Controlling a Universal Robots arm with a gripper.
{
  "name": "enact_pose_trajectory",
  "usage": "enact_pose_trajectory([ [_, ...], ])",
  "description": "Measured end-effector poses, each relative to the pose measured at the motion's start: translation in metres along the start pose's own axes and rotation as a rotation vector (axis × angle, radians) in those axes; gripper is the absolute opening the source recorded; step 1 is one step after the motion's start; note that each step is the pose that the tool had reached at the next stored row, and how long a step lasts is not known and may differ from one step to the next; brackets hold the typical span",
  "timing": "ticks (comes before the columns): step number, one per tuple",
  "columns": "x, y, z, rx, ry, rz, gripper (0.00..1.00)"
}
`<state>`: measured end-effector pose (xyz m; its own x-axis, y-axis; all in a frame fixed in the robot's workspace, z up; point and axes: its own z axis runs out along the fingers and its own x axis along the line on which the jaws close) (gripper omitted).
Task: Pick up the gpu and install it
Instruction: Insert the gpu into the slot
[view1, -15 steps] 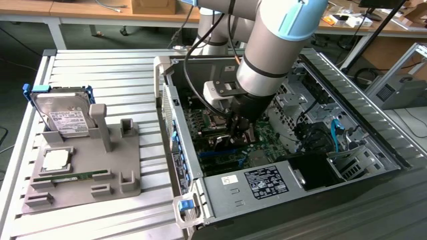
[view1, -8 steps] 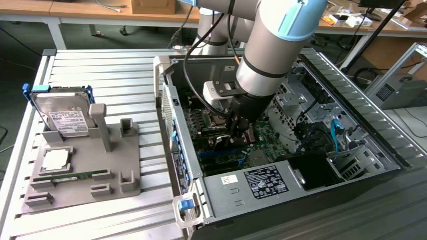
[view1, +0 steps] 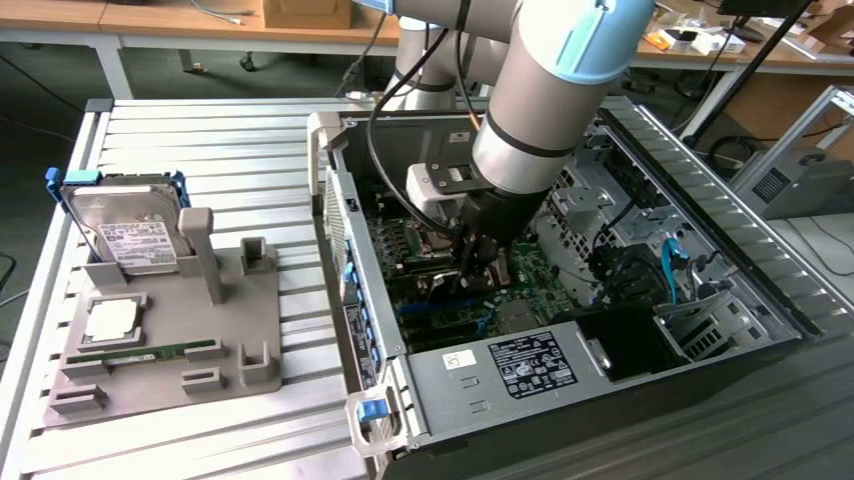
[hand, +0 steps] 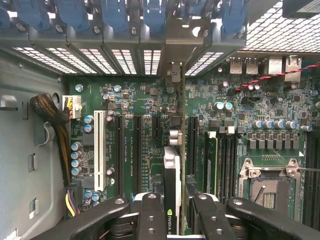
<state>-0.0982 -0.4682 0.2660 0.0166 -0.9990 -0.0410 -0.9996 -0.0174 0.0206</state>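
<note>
The gripper (hand: 176, 210) is reaching down into the open case (view1: 694, 190), its fingers (hand: 152, 216) clamping the gpu (hand: 171, 172) by its two flat faces. That grip is keeping the card on edge, square to the motherboard (hand: 145, 100), which is probably the posture a slot demands. The card is hanging over the board, running parallel to the long black slots (hand: 121, 155); whether it is touching one I cannot tell. On the exterior view's left, the tray (view1: 254, 330) is holding the hard drive (view1: 127, 230) and memory stick (view1: 147, 352), well apart from the case.
</note>
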Motion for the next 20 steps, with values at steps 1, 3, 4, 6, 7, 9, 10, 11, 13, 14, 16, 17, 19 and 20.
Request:
enact_pose_trajectory([
  [1, 0.0, 0.0, 0.0, 0.0, 0.0, 0.0, 0.27],
  [3, 0.0, 0.0, 0.0, -0.0001, 0.0, 0.0, 0.27],
  [4, 0.0, 0.0, 0.0004, -0.0001, 0.0, 0.0, 0.27],
  [6, 0.0, 0.0, 0.0013, 0.0, -0.0001, 0.0, 0.27],
  [7, 0.0001, 0.0, 0.0013, 0.0, 0.0, 0.0, 0.27],
  [9, 0.0001, 0.0, 0.0013, -0.0001, 0.0001, 0.0, 0.27],
  [10, 0.0001, 0.0, 0.0014, -0.0001, 0.0001, 0.0, 0.27],
  [11, 0.0001, 0.0, 0.0021, -0.0001, 0.0, 0.0, 0.27],
  [13, 0.0001, 0.0, 0.0021, -0.0002, 0.0003, 0.0, 0.27],
  [14, 0.0001, 0.0, 0.0022, -0.0002, 0.0003, 0.0, 0.27],
  [16, 0.0001, 0.0, 0.0023, -0.0001, 0.0001, 0.0, 0.27],
  [17, 0.0001, -0.0001, 0.0023, 0.0, 0.0, 0.0, 0.27],
  [19, 0.0001, 0.0, 0.0023, -0.0001, 0.0001, 0.0, 0.27],
  [20, 0.0001, -0.0001, 0.0023, 0.0, 0.0, 0.0, 0.27],
])
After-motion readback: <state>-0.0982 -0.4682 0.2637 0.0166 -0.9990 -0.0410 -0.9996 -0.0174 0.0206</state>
